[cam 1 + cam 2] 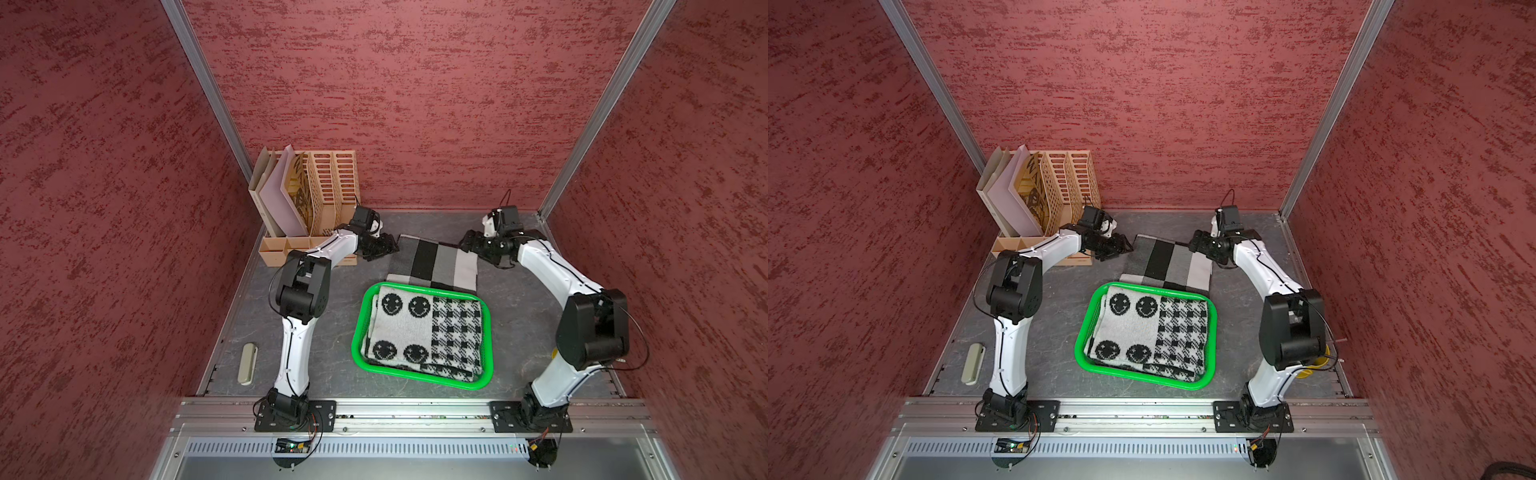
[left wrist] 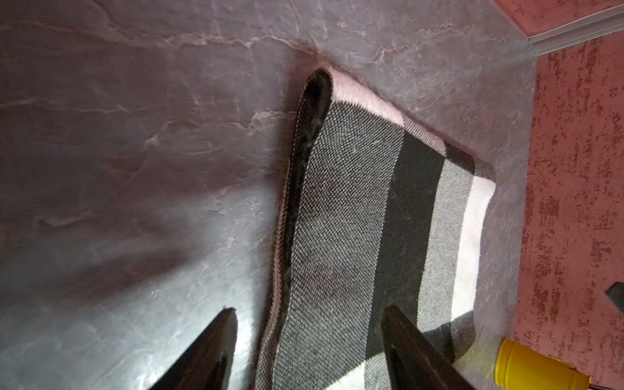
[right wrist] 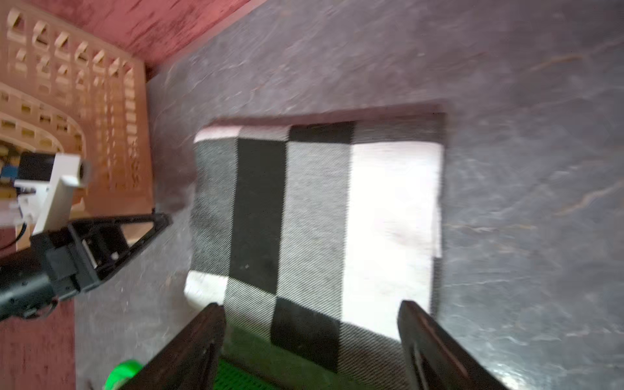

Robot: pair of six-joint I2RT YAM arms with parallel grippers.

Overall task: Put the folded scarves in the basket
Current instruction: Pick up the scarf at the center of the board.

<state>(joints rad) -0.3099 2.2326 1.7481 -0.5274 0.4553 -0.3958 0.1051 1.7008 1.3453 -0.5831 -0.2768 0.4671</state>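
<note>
The striped folded scarf (image 1: 440, 264) lay flat on the slate tabletop (image 1: 519, 324) just behind the green basket (image 1: 485, 345) — which already held a smiley-patterned scarf (image 1: 409, 328). The left gripper (image 2: 309, 341) and right gripper (image 3: 312, 334) flanked it, jaws wide, holding nothing.

Green basket (image 1: 358, 332), black-grey-white striped scarf (image 1: 436, 266)

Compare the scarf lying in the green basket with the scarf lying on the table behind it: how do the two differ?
The smiley scarf lies inside the green basket; the striped scarf lies on the grey table behind it. The smiley scarf shows smiling faces and a houndstooth check; the striped scarf shows broad black, grey and white bands. No gripper is near the smiley scarf, whereas the left gripper and right gripper flank the striped scarf, open. Both are folded, black, white and grey.
</note>
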